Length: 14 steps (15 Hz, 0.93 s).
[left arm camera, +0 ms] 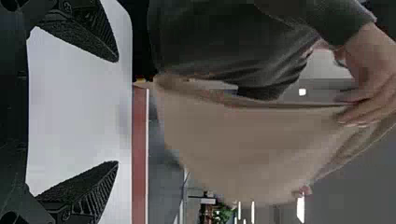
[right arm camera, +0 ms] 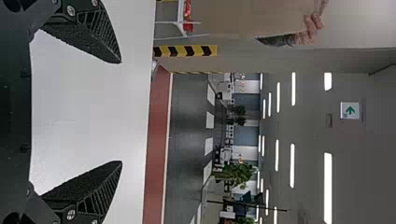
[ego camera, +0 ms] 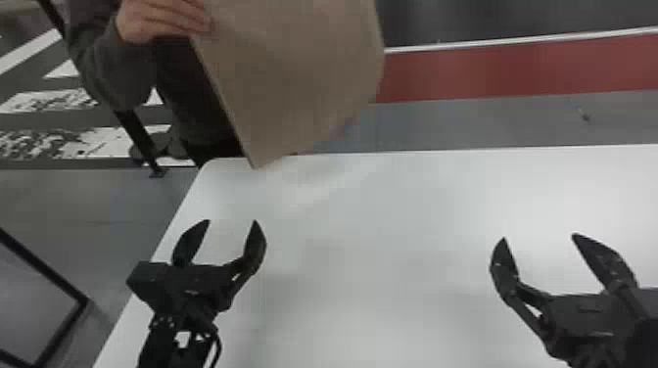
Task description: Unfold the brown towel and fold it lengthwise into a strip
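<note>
Hanging from a person's hand (ego camera: 164, 19), the brown towel (ego camera: 298, 73) spans the head view's upper middle; your left gripper (ego camera: 232, 221), lower left, and right gripper (ego camera: 539, 237), lower right, have empty fingers spread wide, likely leaving room to lay it on the table (ego camera: 372, 220).

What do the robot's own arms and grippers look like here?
The left gripper and right gripper are black, each with two tapering, pointed fingers with grainy inner faces, ribbed sides and pale screw heads near their bases. The left arm is also black, with a dark cable curving along its side.
</note>
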Tool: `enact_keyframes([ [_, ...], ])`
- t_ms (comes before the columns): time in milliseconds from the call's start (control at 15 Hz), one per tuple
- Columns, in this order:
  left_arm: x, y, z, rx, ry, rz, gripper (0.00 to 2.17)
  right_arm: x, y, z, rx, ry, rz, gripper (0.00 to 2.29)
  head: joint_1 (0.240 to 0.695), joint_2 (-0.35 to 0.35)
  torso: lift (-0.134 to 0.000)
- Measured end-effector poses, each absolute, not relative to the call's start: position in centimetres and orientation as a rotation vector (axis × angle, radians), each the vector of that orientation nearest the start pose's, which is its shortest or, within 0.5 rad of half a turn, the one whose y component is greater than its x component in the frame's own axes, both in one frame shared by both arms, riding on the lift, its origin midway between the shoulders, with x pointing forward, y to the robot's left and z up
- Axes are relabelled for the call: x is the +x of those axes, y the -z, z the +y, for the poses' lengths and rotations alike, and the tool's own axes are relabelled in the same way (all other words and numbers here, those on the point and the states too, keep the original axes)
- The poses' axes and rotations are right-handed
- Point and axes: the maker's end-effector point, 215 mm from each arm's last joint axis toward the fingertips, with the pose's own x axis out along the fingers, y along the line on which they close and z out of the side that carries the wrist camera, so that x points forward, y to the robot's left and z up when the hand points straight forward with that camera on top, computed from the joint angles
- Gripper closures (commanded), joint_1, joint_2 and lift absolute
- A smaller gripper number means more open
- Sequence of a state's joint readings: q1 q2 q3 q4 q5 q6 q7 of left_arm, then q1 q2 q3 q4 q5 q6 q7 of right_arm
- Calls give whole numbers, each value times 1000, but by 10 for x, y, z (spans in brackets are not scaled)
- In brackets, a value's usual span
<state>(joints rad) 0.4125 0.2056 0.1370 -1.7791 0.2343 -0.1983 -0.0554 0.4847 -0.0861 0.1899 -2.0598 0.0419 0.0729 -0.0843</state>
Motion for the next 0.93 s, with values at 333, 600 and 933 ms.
enact_keyframes([
  [333,463,363,341,17,-33,-17,103,443,348,-149,-40,-125,71,124,695,233,-125],
  [600,463,364,341,18,-34,-15,103,443,348,-149,-39,-125,71,124,695,233,-125],
  [933,463,364,338,16,-29,-15,103,441,348,-150,-41,-124,72,124,695,230,-125],
])
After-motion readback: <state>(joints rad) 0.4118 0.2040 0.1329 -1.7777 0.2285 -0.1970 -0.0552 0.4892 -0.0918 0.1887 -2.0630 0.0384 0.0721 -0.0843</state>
